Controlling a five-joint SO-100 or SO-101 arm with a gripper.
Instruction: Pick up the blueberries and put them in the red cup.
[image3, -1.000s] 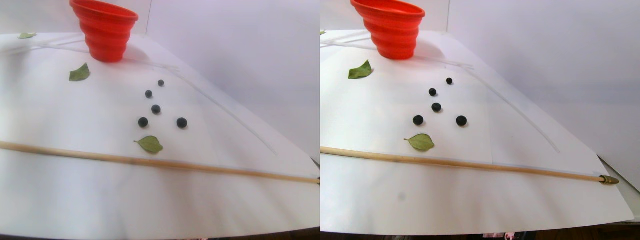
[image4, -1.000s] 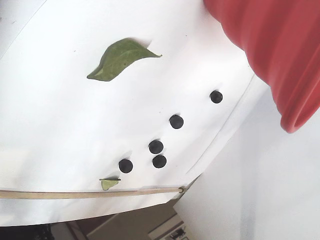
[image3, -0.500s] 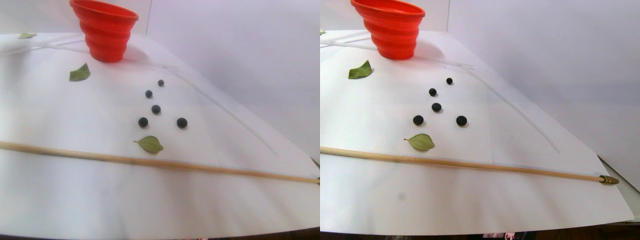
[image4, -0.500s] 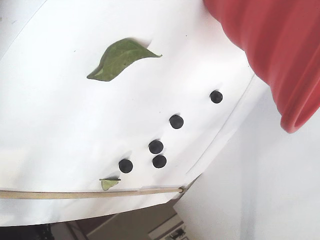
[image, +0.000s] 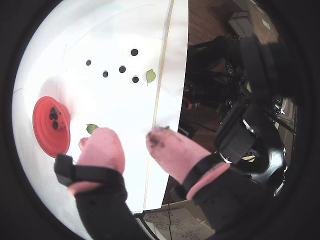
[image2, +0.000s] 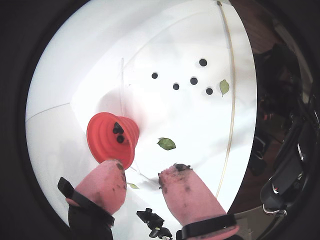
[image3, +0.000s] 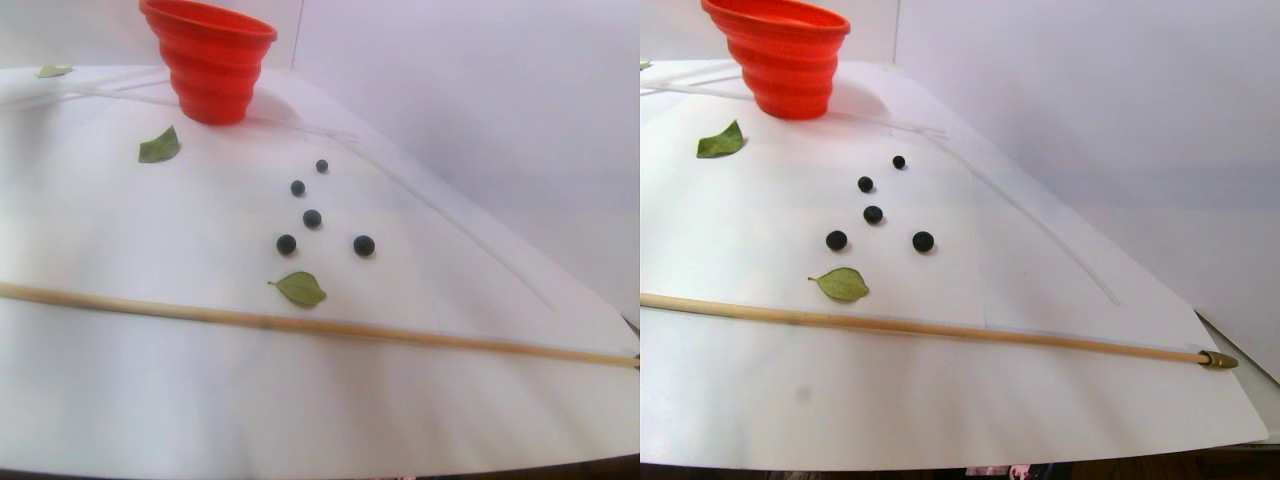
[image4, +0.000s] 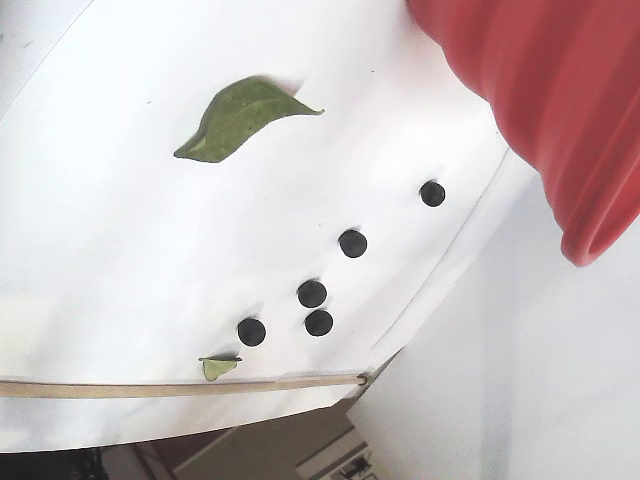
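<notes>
**Gripper hanging open high above the sheet, five berries waiting far from its tips**

The gripper (image2: 141, 176) is hovering well above the white sheet (image3: 120, 400) with its pink-tipped fingers (image: 172, 150) spread apart and nothing between them (the dark smudges on the pads look like stains, not a berry). Both wrist views are looking down past the tips from high up.

The red cup (image2: 111, 137) is standing near the far edge of the sheet, as the stereo pair view shows it, and it is already holding about three dark berries (image2: 118, 132) at its bottom. In a wrist view the cup is sitting just above the left-hand finger.

Five loose blueberries (image3: 312, 218) are lying in a scattered cluster toward the middle of the sheet, between the cup and the long wooden stick (image3: 300, 325) that is running across the near part of the sheet. A small green leaf (image3: 300, 288) is lying just beside the nearest berries; a larger leaf (image4: 235, 117) is lying closer to the cup.

In that wrist view the cluster (image2: 193, 80) is sitting toward the top right, well apart from the fingertips and on the same side of them as the cup. So the coming move probably calls for the arm to be reaching away from the cup and descending, taking one round berry at a time.
</notes>
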